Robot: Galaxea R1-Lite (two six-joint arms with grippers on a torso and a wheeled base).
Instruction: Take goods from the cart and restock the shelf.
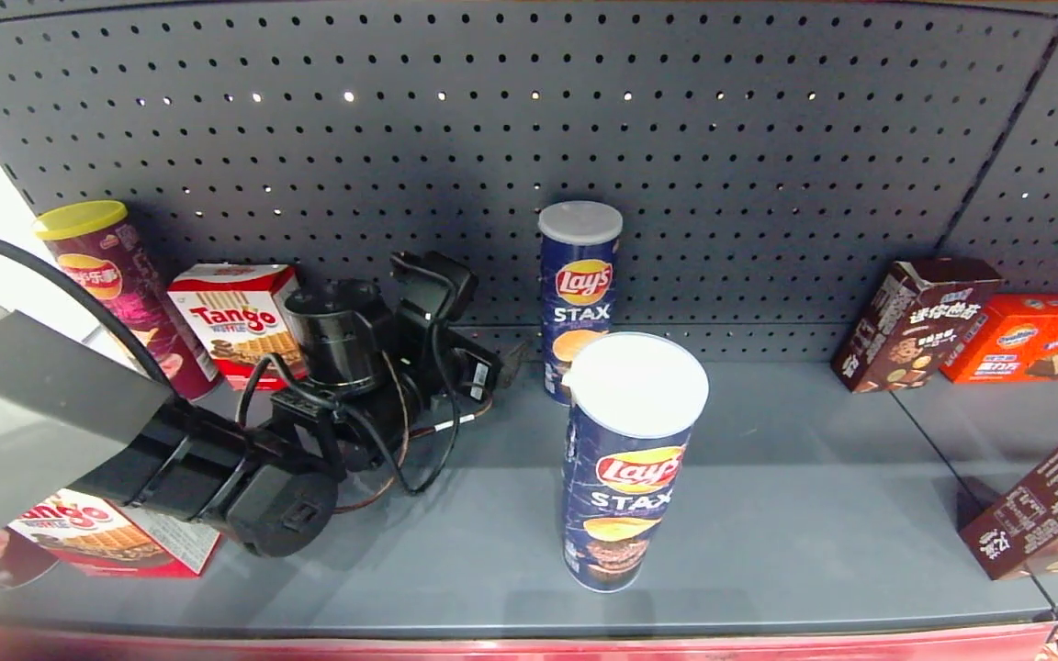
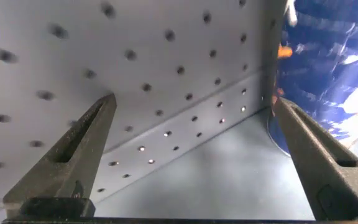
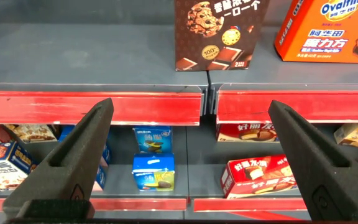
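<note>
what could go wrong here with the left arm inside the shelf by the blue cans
1. The left gripper is open with one finger close beside the back blue can. Drawing back at an angle might nudge that can and tip it.
2. The front blue can stands tall towards the front of the shelf. A sideways swing of the arm could knock it off.

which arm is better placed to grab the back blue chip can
Left. The left gripper, open, is over the shelf beside the back blue chip can; the right gripper is off the shelf, facing its front edge.
</note>
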